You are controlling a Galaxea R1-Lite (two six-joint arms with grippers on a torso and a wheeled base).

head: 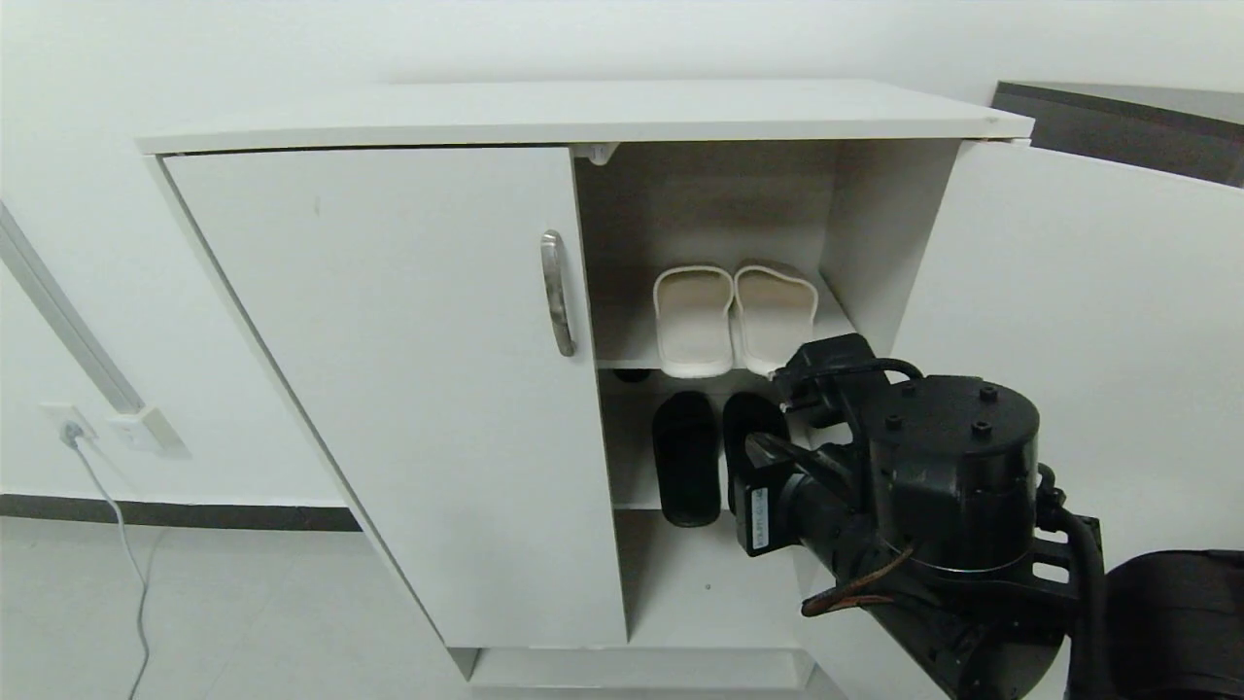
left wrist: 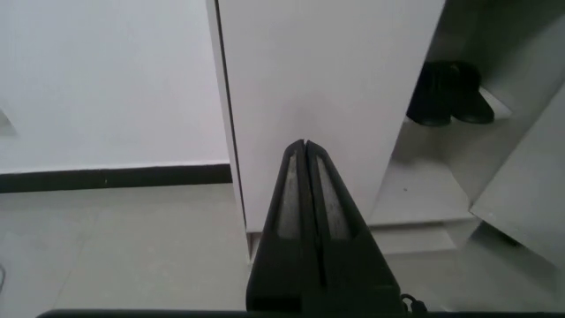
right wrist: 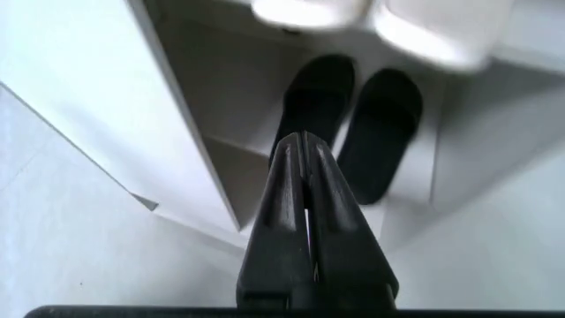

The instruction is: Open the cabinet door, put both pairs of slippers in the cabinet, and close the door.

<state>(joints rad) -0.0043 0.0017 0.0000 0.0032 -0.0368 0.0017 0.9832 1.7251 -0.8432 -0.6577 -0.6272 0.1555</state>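
Observation:
The white cabinet has its right door swung open and its left door closed. A pair of white slippers sits on the upper shelf. A pair of black slippers lies on the shelf below. My right gripper is shut and empty, just in front of the black slippers, under the white slippers. My left gripper is shut and empty, low above the floor, facing the closed left door; the black slippers show off to its side.
A metal handle runs down the closed left door's edge. A wall socket with a hanging cable is at the far left. The bottom compartment holds nothing. Tiled floor lies open left of the cabinet.

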